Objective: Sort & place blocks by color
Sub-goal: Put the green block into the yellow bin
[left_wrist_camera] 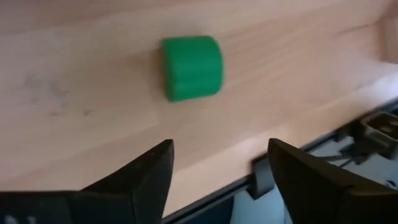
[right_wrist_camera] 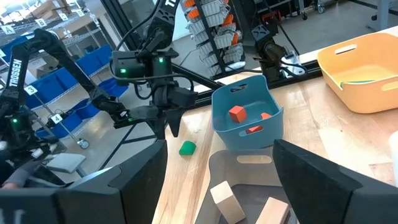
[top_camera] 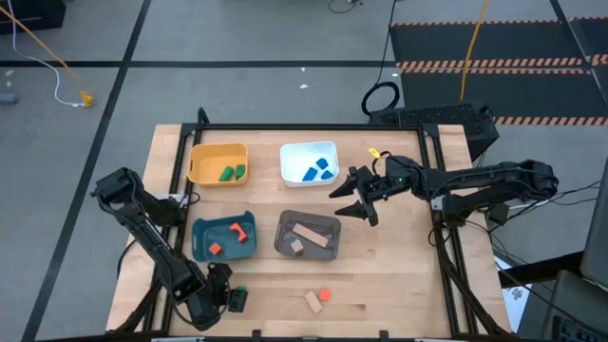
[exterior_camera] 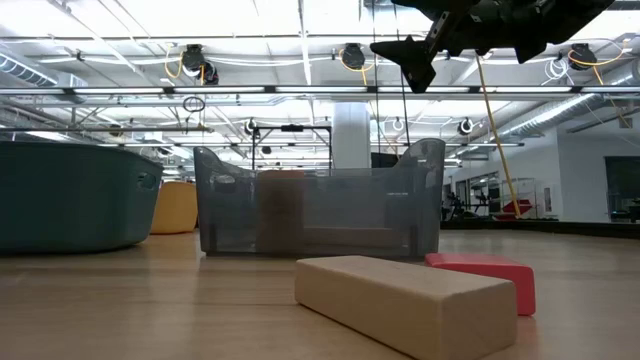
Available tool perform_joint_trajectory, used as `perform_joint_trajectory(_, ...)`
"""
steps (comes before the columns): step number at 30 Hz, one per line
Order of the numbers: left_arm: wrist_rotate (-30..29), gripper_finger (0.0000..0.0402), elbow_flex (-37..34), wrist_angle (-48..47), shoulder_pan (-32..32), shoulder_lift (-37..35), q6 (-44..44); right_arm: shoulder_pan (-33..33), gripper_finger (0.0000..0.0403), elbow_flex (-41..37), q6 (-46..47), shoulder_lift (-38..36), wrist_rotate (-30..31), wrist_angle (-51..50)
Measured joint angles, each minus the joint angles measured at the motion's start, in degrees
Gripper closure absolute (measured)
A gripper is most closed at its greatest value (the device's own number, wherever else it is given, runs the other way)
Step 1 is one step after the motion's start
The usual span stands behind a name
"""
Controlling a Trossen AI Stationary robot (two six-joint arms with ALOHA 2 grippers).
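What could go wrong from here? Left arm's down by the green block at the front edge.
1. The green block lies loose on the table near the front edge, in front of the open left gripper; a clumsy approach may nudge it off.
2. A tan block and a red-orange block sit unsorted close together; grabbing one may shift the other.
3. The open right gripper hovers beside the grey bin, so a low move might clip it.

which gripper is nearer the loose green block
Left. The left gripper hangs just above the green block, jaws open; the right gripper is far off beside the white bin.
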Motion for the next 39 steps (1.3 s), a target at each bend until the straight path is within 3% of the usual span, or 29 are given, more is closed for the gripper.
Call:
perform_joint_trajectory(6,1.80,0.0120,0.00,-2.74,2.99,0.00,1.48,0.00,0.0122,0.00,0.00,0.00,0.00,0.00)
perform_joint_trajectory(14,1.90,0.0132,0.00,-4.59,5.68,0.00,2.39,0.00,0.0122,0.00,-0.02,0.00,0.00,0.00)
perform_joint_trajectory(39,6.65,0.0133,0.07,-2.78,6.10,3.76,-0.82,0.00,0.0122,0.02,-0.02,-0.02,0.00,0.00)
